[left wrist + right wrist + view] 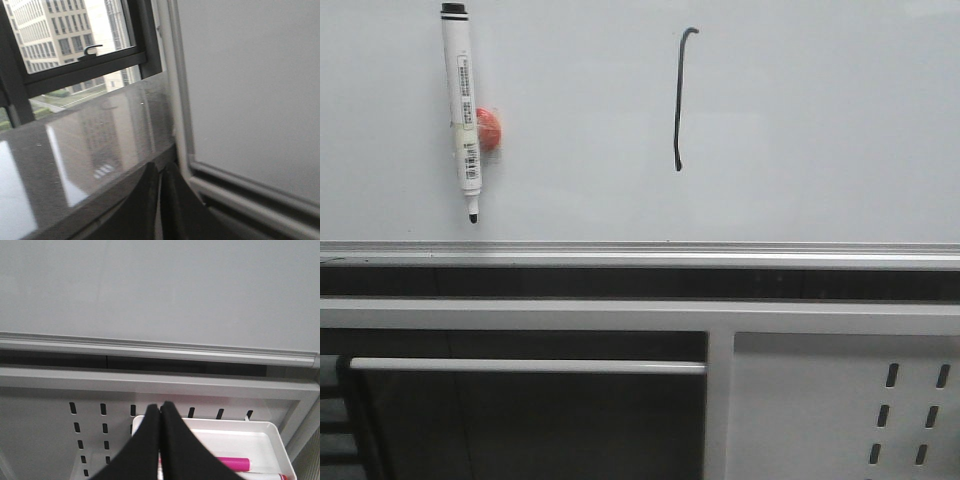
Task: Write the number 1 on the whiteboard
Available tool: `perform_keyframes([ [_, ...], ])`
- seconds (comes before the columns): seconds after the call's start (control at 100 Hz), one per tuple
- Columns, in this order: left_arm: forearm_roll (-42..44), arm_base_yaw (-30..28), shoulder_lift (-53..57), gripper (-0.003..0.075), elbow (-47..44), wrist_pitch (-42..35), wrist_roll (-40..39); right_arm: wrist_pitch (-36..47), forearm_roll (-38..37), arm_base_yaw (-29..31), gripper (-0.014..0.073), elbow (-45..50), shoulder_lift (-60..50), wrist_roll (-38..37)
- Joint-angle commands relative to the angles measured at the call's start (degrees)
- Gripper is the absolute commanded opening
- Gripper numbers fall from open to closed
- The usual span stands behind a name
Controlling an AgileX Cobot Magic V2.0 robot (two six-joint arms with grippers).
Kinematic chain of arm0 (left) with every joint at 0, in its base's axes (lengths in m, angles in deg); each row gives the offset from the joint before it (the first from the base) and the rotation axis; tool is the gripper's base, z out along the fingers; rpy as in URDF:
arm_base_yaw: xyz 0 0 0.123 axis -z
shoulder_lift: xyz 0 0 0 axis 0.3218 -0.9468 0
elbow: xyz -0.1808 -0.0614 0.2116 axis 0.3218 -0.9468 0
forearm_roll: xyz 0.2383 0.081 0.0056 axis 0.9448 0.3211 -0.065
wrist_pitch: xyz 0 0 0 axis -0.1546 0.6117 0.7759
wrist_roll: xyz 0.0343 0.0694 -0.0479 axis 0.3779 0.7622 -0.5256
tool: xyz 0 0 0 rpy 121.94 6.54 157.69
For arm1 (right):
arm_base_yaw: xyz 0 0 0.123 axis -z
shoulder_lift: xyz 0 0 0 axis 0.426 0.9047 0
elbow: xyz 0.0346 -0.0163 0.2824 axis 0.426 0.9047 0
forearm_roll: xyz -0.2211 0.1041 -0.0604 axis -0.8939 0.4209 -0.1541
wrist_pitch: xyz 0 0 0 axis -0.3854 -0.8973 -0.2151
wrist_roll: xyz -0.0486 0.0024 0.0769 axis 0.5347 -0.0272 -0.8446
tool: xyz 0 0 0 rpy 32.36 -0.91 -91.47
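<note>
Pale glossy whiteboard [820, 120] above its silver rail already carries the number 1 [680, 100], with both arms drawn away from it.

Its thin black stroke with a small hook on top stands just right of the board's middle; a white marker pen [463, 110] hangs capped-end up beside a red magnet [488, 130], well apart to the left. Left gripper [159, 200], by a window sill [75, 150], and right gripper [160, 440], over a white tray [260, 440] holding a pink pen [230, 463], are both closed on nothing. I judge the writing done; good practice now is leaving the wet stroke untouched. A barcode label on the marker shows, but its text is too small to read.
</note>
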Motion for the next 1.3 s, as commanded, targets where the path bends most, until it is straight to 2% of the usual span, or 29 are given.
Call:
perform_keyframes([
  [0.0, 2.3, -0.1, 1.5, -0.0018, 0.6, 6.9, -12.9, 1.2, 0.3, 0.3, -0.0079, 1.6, -1.1, 0.5],
  [0.05, 2.5, -0.1, 1.5, -0.0018, 0.2, 9.9, -21.6, 1.2, 0.3, 0.3, -0.0079, 1.6, -1.1, 0.5],
  [0.09, 1.1, -0.1, 1.5, -0.0018, 0.1, 12.6, -24.2, 1.2, 0.3, 0.3, -0.0079, 1.6, -1.1, 0.5],
  [0.13, -1.0, -0.1, 1.5, -0.0018, 0.1, 16.5, -24.1, 1.2, 0.3, 0.3, -0.0079, 1.6, -1.1, 0.5],
  [0.26, 0.7, -0.1, 1.5, -0.0018, -1.2, 31.1, -22.9, 1.2, 0.3, 0.3, -0.0079, 1.6, -1.1, 0.5],
  [0.44, 0.3, -0.1, 1.5, -0.0018, -3.2, 39.5, -22.2, 1.2, 0.3, 0.3, -0.0079, 1.6, -1.1, 0.5],
  [0.5, 3.0, -0.1, 1.5, -0.0018, -3.9, 42.5, -25.8, 1.2, 0.3, 0.3, -0.0079, 1.6, -1.1, 0.5],
  [0.56, 14.5, -0.1, 1.5, -0.0018, -4.8, 45.3, -37.3, 1.2, 0.3, 0.3, -0.0079, 1.6, -1.1, 0.5],
  [0.67, 48.6, -0.1, 1.5, -0.0018, -6.5, 50.2, -73.2, 1.2, 0.3, 0.3, -0.0079, 1.6, -1.1, 0.5],
  [0.71, 58.0, -0.1, 1.5, -0.0018, -6.7, 51.9, -85.4, 1.2, 0.3, 0.3, -0.0079, 1.6, -1.1, 0.5],
  [0.76, 70.7, -0.1, 1.5, -0.0018, -6.8, 54.5, -96.3, 1.2, 0.3, 0.3, -0.0079, 1.6, -1.1, 0.5],
  [0.81, 79.7, -0.1, 1.5, -0.0018, -6.8, 58.4, -105.2, 1.2, 0.3, 0.3, -0.0079, 1.6, -1.1, 0.5],
  [0.91, 93.0, -0.8, 1.5, -0.0018, -7.7, 65.0, -117.9, 1.2, 0.3, 0.3, -0.0079, 1.6, -1.1, 0.5],
  [1.06, 103.1, -4.6, 1.5, -0.0018, -11.5, 66.7, -133.7, 1.2, 0.3, 0.3, -0.0079, 1.6, -1.1, 0.5],
  [1.29, 104.9, -8.6, 1.5, -0.0018, -19.7, 62.9, -135.7, 1.2, 0.3, 0.3, -0.0079, 1.6, -1.1, 0.5],
])
